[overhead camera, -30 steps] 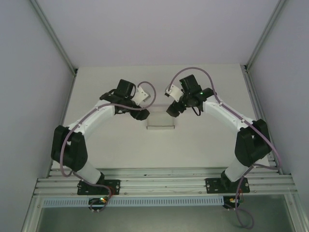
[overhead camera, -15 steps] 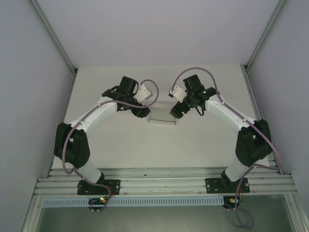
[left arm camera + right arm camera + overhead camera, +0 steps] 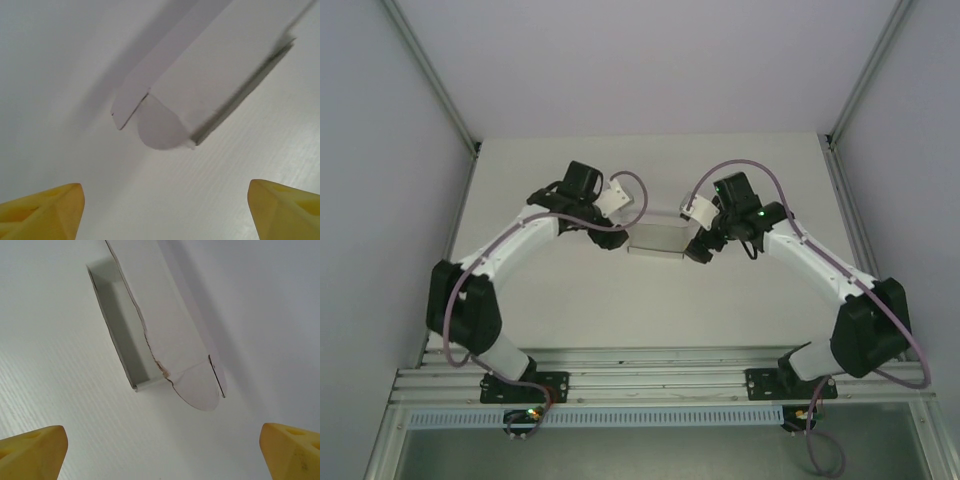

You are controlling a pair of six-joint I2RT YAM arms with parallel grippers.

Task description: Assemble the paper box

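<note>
Claws first: the left claw [image 3: 165,205] and right claw [image 3: 165,447] have both just spread wide and grip nothing. The box [image 3: 657,240] lies freed between them on the counter [image 3: 620,310]. A rounded flap sticks out untucked at each end, so tucking probably remains.

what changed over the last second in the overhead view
The right arm swung outward to its right, elbow dropping toward the near edge, and the right hand slid from the far right corner of the box to just beyond its right end. The box sits slightly farther back. The left arm barely moved. The left hand and right hand are open, off the box.
</note>
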